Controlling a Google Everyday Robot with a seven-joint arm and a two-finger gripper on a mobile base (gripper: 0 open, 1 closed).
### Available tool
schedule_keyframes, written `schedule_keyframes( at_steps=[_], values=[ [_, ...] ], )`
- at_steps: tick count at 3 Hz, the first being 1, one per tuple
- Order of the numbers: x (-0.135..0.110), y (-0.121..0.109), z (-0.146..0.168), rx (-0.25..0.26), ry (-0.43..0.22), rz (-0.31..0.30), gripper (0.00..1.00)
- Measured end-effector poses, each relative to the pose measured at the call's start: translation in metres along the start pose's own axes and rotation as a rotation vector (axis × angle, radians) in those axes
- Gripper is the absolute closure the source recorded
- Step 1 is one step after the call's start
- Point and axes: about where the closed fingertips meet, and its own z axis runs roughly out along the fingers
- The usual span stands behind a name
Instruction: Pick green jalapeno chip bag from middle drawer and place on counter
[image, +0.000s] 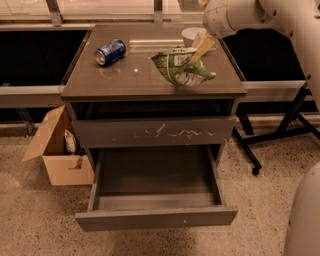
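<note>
The green jalapeno chip bag lies crumpled on the right half of the counter. My gripper hangs from the white arm just above and behind the bag's upper right edge, at or very near the bag. The middle drawer is pulled out wide below, and its dark inside shows nothing in it.
A blue soda can lies on its side at the counter's back left. The scratched drawer front above the open drawer is closed. An open cardboard box stands on the floor at left. Black stand legs are at right.
</note>
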Motion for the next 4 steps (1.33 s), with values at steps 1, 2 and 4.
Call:
schedule_keyframes(
  at_steps=[1, 2, 4],
  values=[
    [0.019, -0.022, -0.006, 0.027, 0.011, 0.000, 0.00],
    [0.033, -0.042, -0.012, 0.053, 0.020, 0.000, 0.00],
    [0.046, -0.063, -0.021, 0.088, 0.030, -0.003, 0.00]
  ],
)
